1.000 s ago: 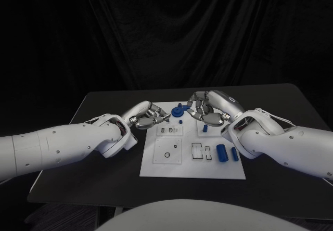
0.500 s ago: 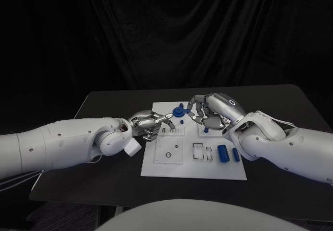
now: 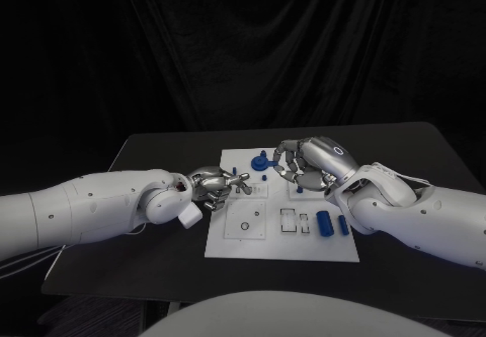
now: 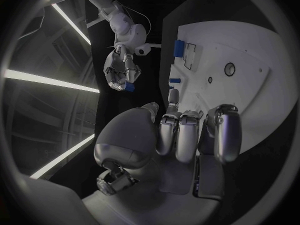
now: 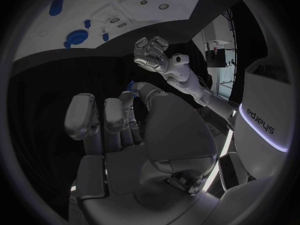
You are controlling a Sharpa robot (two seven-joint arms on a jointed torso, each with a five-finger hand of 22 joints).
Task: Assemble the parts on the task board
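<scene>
1. Robot hand on the right (image 3: 304, 165) hovers over the far end of the task board (image 3: 228, 242); the left wrist view shows a small blue part (image 4: 129, 87) pinched at its fingertips, the other fingers curled round it.
2. Robot hand on the left (image 3: 215, 185) sits at the board's left edge with its fingers curled in and nothing visible in them.
3. On the board's far end stand a round blue part (image 3: 259, 165) just beside the right hand, and a few small blue pegs (image 3: 264, 177) near it.
4. Two longer blue cylinders (image 3: 324, 222) lie side by side at the board's right edge, near the right forearm.
5. Handling, as a judgement: the parts look like small, rigid, light plastic pieces with smooth faces, likely to slip or twist in metal fingertips. A pinch across the sides of the held piece, leaving its lower end free to enter a socket, seems the sensible hold.
6. White recesses and a ring-shaped socket (image 3: 245, 226) mark open places on the board.
7. In the way: the standing round part and pegs crowd the far end, so a lowering hand could knock them. The left hand lies close to the board's left sockets. Which socket suits the held piece I cannot tell.
8. Black tabletop (image 3: 132, 267) carries the board.
</scene>
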